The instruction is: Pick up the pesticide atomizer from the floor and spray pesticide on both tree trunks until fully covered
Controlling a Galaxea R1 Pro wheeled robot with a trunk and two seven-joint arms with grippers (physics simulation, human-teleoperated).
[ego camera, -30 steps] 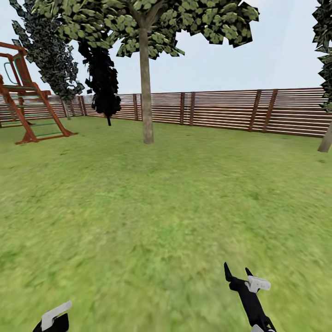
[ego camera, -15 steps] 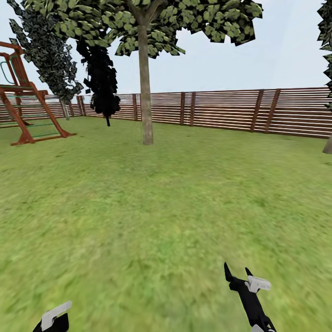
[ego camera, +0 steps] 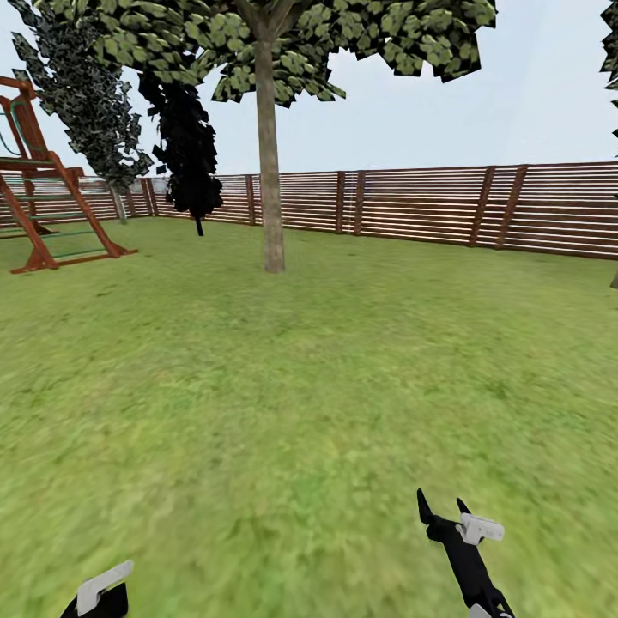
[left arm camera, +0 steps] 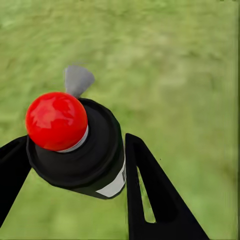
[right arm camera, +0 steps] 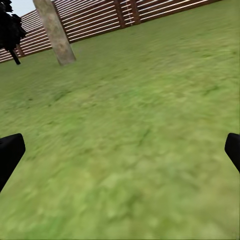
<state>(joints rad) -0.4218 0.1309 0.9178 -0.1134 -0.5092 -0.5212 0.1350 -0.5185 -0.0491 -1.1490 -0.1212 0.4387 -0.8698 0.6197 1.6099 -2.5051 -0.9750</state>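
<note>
Slightly closer than a second ago, the grey-brown tree trunk [ego camera: 271,172] stands ahead on the lawn [ego camera: 257,386]. Left gripper [left arm camera: 75,165] clamps the black, red-knobbed atomizer [left arm camera: 75,145]; right gripper [right arm camera: 120,150] gapes.

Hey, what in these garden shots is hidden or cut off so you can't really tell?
- Black atomizer with red round cap, left wrist view: lower body hidden behind its own top, between the black fingers.
- Left gripper, head view: cut off by the frame's bottom edge.
- Grey-brown tree trunk, right wrist view: crown cropped by the top edge.
- Right gripper, right wrist view: fingertips barely enter at the edges.
</note>
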